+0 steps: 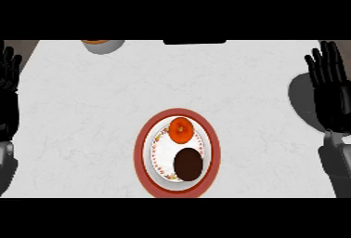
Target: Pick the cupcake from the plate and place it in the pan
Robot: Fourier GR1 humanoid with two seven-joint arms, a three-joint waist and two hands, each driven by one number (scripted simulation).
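Dark brown cupcake sits on red-rimmed patterned plate (209, 139), beside orange round thing. Both hands resting at surface edges: left hand (8, 93), right hand (330, 88), fingers straight, holding nothing. Cupcake probably light, squishy; I'd grab low by sides.

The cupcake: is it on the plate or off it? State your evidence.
On. The cupcake sits inside the plate rim, beside an orange round item.

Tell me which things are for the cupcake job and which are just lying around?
For the job: plate; brown treat on it, probably the cupcake; dark grey round thing at right, maybe the pan; left hand, right hand.
Lying about: grey bowl; orange round thing on the plate; dark shape at far edge.
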